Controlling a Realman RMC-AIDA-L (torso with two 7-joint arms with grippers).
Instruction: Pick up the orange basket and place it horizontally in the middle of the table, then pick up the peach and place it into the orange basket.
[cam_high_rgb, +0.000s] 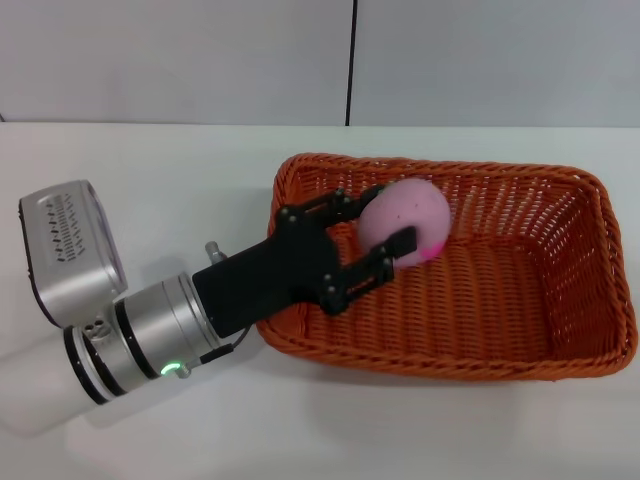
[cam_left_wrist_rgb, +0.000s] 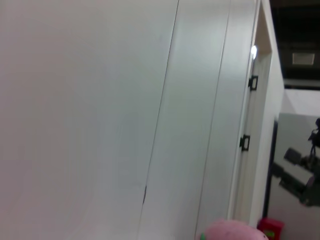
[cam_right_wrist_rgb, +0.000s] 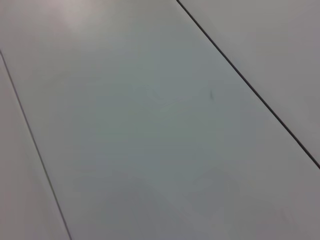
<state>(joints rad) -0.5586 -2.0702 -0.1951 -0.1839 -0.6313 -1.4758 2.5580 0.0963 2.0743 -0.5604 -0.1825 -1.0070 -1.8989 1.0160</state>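
The orange basket (cam_high_rgb: 520, 300) lies lengthwise across the white table (cam_high_rgb: 150, 170), right of the middle in the head view. My left gripper (cam_high_rgb: 389, 216) reaches in over the basket's left rim and is opening around the pink peach (cam_high_rgb: 418, 208), one black finger on each side of it. The peach is over the basket's left part; I cannot tell whether it touches the woven floor. In the left wrist view the top of the peach (cam_left_wrist_rgb: 232, 231) shows at the lower edge. My right gripper is out of view.
A pale wall with a dark vertical seam (cam_high_rgb: 351, 60) rises behind the table's far edge. The left wrist view shows wall panels, a doorway and a small red object (cam_left_wrist_rgb: 270, 228) far off. The right wrist view shows only grey panels.
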